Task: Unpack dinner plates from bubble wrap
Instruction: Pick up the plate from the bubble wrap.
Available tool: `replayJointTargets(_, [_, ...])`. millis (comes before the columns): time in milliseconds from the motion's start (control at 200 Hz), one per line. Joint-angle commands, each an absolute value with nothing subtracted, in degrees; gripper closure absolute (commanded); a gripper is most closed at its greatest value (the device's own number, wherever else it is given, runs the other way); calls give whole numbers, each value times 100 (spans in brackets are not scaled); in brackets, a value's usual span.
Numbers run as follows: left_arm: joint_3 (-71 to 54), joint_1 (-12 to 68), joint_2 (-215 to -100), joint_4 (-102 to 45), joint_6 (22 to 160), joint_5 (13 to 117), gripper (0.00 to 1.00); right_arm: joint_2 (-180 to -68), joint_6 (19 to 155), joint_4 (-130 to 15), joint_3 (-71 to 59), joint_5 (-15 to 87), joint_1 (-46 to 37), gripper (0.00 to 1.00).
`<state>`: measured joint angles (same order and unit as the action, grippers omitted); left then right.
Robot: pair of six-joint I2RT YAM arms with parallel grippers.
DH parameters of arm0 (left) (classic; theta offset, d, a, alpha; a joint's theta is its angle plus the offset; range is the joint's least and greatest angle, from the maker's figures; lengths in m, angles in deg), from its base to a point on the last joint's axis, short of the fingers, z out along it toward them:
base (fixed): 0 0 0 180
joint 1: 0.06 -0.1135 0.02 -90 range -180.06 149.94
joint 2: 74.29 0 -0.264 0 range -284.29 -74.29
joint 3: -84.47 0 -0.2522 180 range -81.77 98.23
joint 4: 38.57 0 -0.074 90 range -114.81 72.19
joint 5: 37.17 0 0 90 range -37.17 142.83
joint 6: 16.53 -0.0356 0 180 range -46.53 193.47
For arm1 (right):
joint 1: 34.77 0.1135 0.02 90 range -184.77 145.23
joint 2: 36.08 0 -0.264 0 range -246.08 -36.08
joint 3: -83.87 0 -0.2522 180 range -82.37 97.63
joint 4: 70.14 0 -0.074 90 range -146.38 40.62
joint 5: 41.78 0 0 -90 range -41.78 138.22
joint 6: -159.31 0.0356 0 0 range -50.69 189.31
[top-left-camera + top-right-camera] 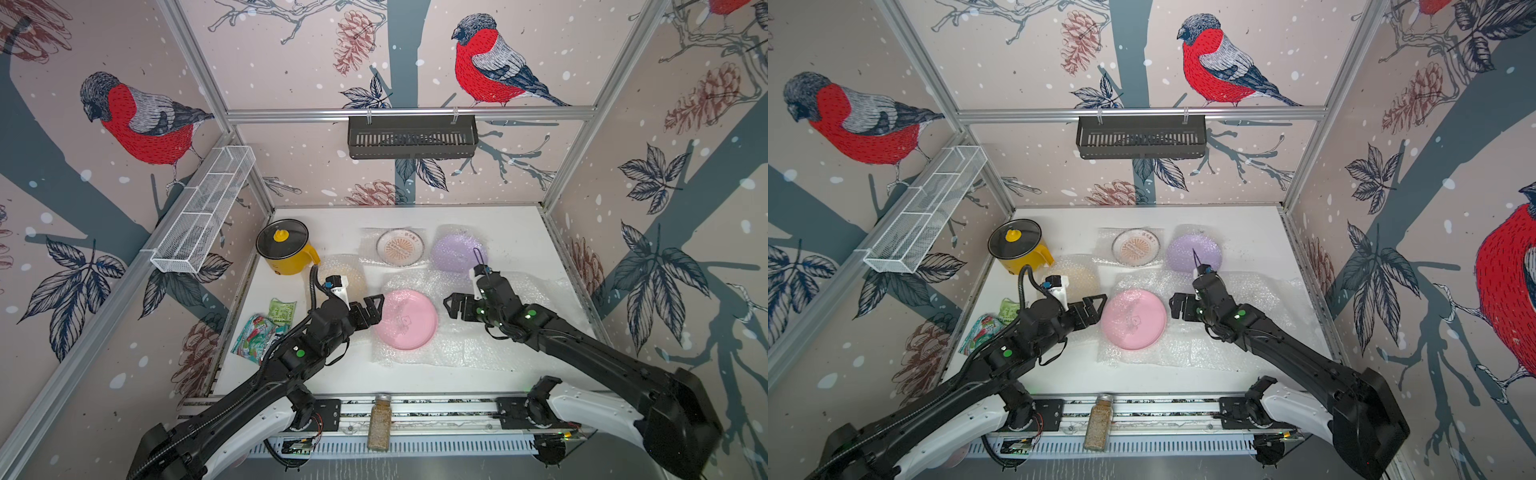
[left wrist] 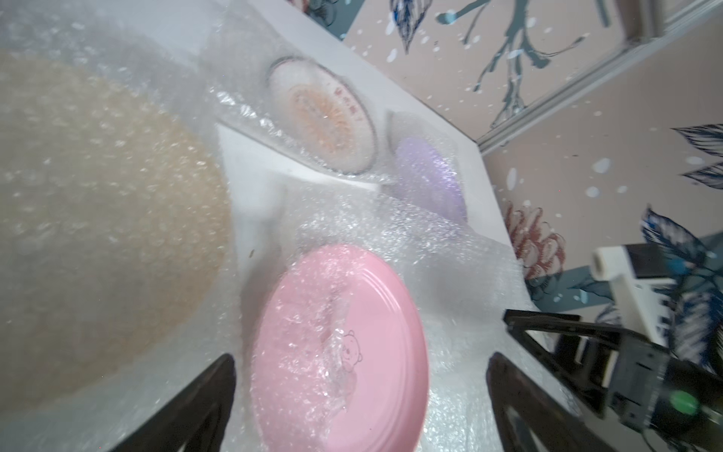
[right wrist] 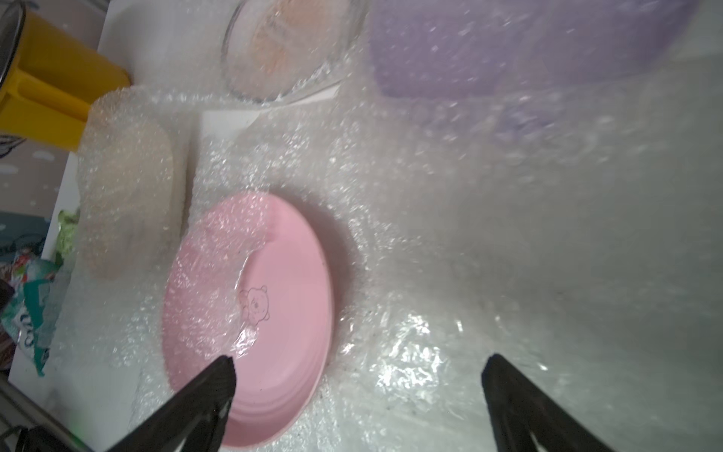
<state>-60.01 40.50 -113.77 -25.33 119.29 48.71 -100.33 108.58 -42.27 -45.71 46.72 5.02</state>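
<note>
Pink plate [image 1: 406, 319] lying mid tabletop [image 1: 332, 374] on spread bubble wrap [image 1: 478, 336], loose flap covering part of it. Lilac plate [image 1: 455, 252], cream plate [image 1: 355, 276] sitting fully wrapped nearby; sunburst plate [image 1: 400, 248] looking at least partly covered. Left pincer [image 1: 377, 311], right pincer [image 1: 448, 307] hovering released, flanking pink plate. Most unwrapping remaining.

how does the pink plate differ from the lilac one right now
The pink plate lies half bare on opened bubble wrap, a flap over the rest; the lilac plate is wrapped all over. The pink plate shows a small bear drawing; the lilac plate shows no print. The pink plate sits nearer the front, the lilac plate farther back. Both are round.
</note>
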Motion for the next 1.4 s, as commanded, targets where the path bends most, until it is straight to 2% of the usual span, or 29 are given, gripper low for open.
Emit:
replayJointTargets(0, [-6265,4046,-10989,-3307,11275,6047,2,-10509,11051,-4655,-4480,4589,768,9])
replayJointTargets(130, [-6445,4048,-10901,-3538,11424,6452,2,-11255,11139,-4793,-4341,4693,857,24])
replayJointTargets(360, [-6490,4055,-11503,-3877,11457,6964,2,-12117,11192,-5006,-4051,4755,969,49])
replayJointTargets(535, [-6407,4055,-11892,-3953,11357,7084,2,-12520,11273,-5057,-3926,4817,979,69])
replayJointTargets(755, [-6359,4055,-11984,-3733,11263,6952,2,-12579,11317,-4864,-3769,4936,997,87])
replayJointTargets(951, [-6357,4055,-11793,-3505,11257,6509,2,-12149,11326,-4273,-3609,5562,1015,94])
replayJointTargets(1396, [-6438,4055,-11568,-3623,11269,6071,2,-11359,11389,-2608,-3225,7767,872,95])
